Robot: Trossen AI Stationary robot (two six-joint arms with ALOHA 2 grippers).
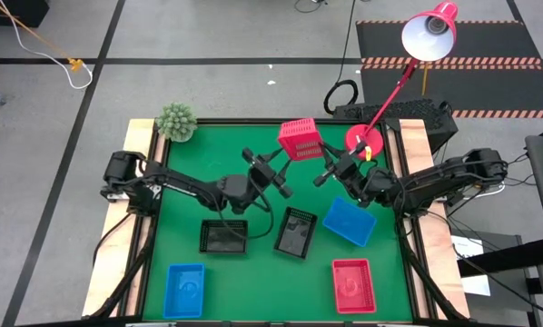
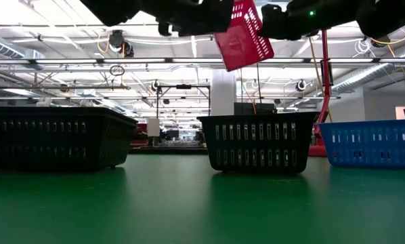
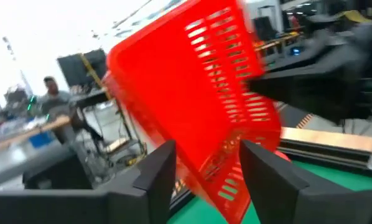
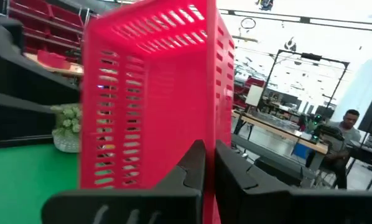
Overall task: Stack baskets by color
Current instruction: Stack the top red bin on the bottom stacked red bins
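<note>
Red basket (image 1: 300,138) aloft over the far middle of the green tabletop (image 1: 253,272), tilted, held up between the two arms. Low view shows it hanging clear above the other baskets, one corner down.

Right gripper (image 1: 329,171): fingers pressed together on the red basket's wall, pinching it; in the right wrist view the rim runs straight down into the closed fingers.

Left gripper (image 1: 273,174): reached in from the other side, just beside the basket. In the left wrist view its two fingers (image 3: 155,177) stand spread, the basket's lower edge between them; cannot tell whether they touch it.

On the tabletop:
- black basket (image 1: 224,236), left of centre, upright.
- second black basket (image 1: 296,232), just right of the first, turned at an angle, apart from it.
- blue basket (image 1: 350,222), right of centre, skewed, below the right arm.
- second blue basket (image 1: 184,290), near left corner.
- second red basket (image 1: 353,284), near right corner.

Also present: small green plant (image 1: 175,121) at the far left corner; red desk lamp (image 1: 430,33) with its round base (image 1: 363,139) at the far right edge, head leaning out past the tabletop. A seated person (image 4: 341,146) shows in the room behind, well away.
</note>
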